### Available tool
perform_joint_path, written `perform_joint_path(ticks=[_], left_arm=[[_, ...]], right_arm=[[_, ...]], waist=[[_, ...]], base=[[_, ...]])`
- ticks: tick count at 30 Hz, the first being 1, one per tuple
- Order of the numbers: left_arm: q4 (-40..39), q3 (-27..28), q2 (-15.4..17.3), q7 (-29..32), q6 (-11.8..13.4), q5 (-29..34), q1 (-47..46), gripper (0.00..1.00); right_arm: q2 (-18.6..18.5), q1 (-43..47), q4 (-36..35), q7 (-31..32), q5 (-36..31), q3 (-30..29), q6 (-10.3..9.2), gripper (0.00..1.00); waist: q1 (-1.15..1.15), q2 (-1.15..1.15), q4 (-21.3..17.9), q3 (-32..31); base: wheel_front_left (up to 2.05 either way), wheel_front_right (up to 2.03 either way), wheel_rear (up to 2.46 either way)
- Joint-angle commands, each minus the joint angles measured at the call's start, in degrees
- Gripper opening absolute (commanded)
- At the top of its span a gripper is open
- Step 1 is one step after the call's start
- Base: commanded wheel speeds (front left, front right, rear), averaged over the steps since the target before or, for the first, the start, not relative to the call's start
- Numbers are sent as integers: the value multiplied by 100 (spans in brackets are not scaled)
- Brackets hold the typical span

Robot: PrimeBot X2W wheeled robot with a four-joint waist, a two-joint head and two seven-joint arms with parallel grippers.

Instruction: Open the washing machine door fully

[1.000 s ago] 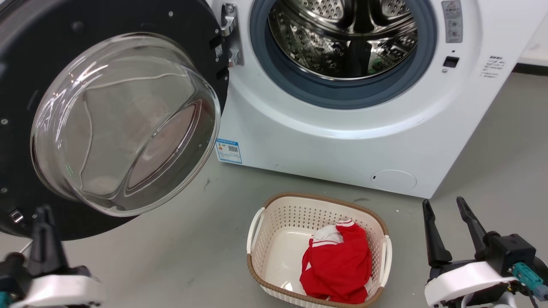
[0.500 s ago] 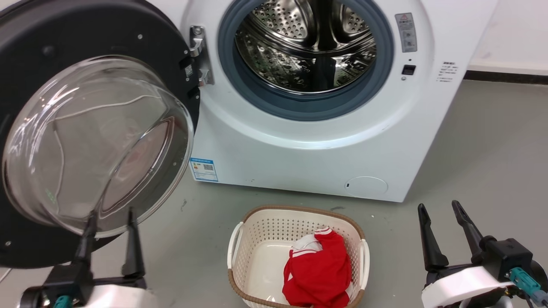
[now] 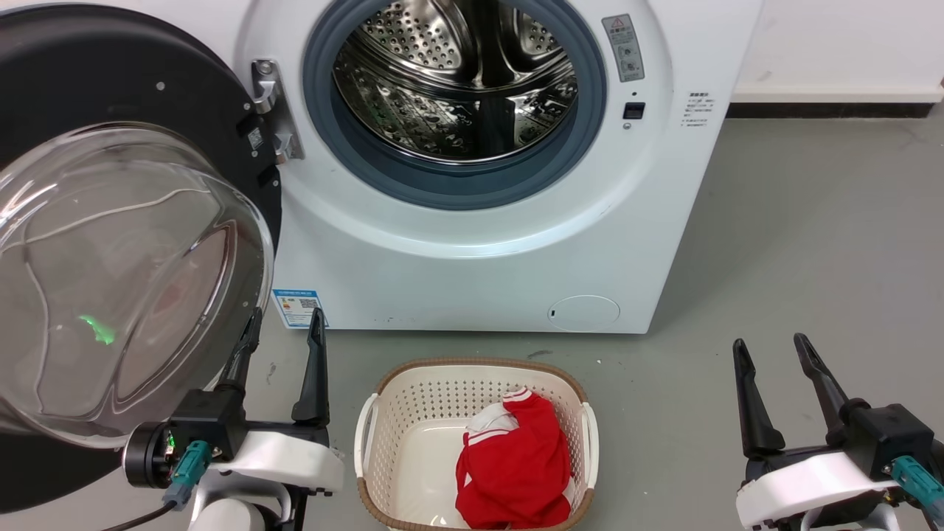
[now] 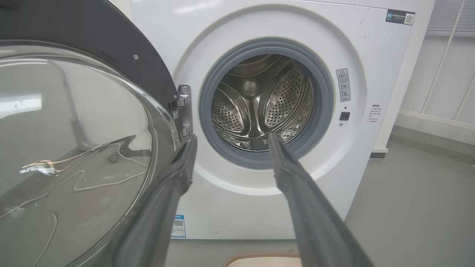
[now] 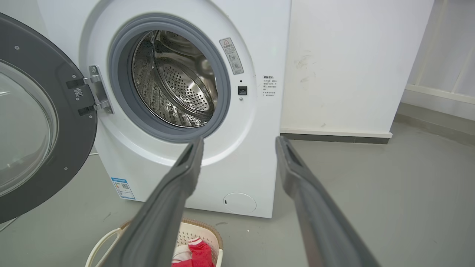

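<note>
The washing machine [image 3: 479, 273] is a white front-loader with its steel drum [image 3: 450, 81] exposed. The washing machine door [image 3: 110, 74] stands swung out to the left on its metal hinge [image 3: 273, 110], black rim and clear glass bowl [image 3: 125, 280] facing me. My left gripper [image 3: 286, 317] is open and holds nothing, right beside the bowl's right edge; I cannot tell if it touches. From the left wrist, the left gripper [image 4: 232, 138] points at the drum opening with the door [image 4: 74, 129] on its left. My right gripper [image 3: 768, 344] is open and holds nothing, apart at the lower right; the right gripper [image 5: 240, 140] faces the machine [image 5: 241, 167].
A cream laundry basket [image 3: 383, 413] with a red garment [image 3: 516, 464] in it sits on the grey floor in front of the machine, between my two grippers. A white wall [image 5: 352, 66] runs to the right of the machine.
The head camera has shifted, so the machine sits further left in view. My left gripper has come from the door's lower rim rightward to the bowl's right edge. The right gripper has hardly moved.
</note>
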Motion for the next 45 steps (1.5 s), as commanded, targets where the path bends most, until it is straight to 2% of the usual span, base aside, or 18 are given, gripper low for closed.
perform_joint_path(ticks=[1, 8, 45], left_arm=[[94, -1, -6, -12, -11, 81, -58, 100], [148, 163, -72, -12, 109, 361, 103, 100], [188, 672, -412, -13, -282, 808, 227, 100]], right_arm=[[10, 56, -50, 25, -17, 10, -4, 100], [10, 142, -48, 8, 25, 79, -4, 100], [11, 62, 115, -81, 112, 105, -4, 100]], waist=[[0, 0, -59, 10], [0, 0, -111, 8], [0, 0, -140, 25]], base=[[0, 0, 0], [0, 0, 0], [0, 0, 0]])
